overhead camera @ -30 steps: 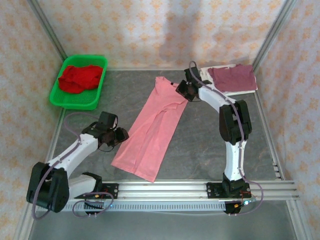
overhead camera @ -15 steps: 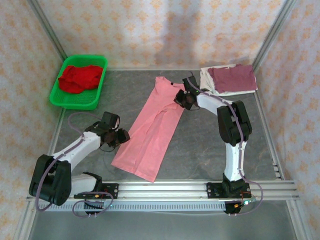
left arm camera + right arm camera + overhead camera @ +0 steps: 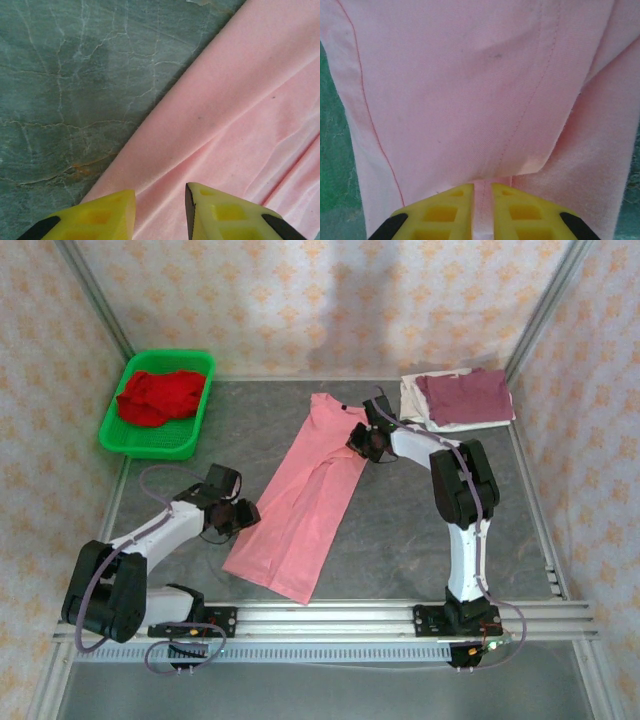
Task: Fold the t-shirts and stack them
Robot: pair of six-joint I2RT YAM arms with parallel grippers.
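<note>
now right end effector point(image 3: 483, 194) slightly open just over pink t-shirt point(image 3: 470, 90); left end effector point(image 3: 160, 201) spread over edge.

Probably a lab test cell: wallpapered panels point(image 3: 300, 300), aluminium rail point(image 3: 330, 615), stone-look table point(image 3: 400, 530).

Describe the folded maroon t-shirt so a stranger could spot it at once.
Go to the far right corner of the grey marbled table. There the folded maroon t-shirt lies on top of an off-white folded t-shirt. It is the darkest shirt, unlike the bright red one crumpled in the green plastic basket.
</note>
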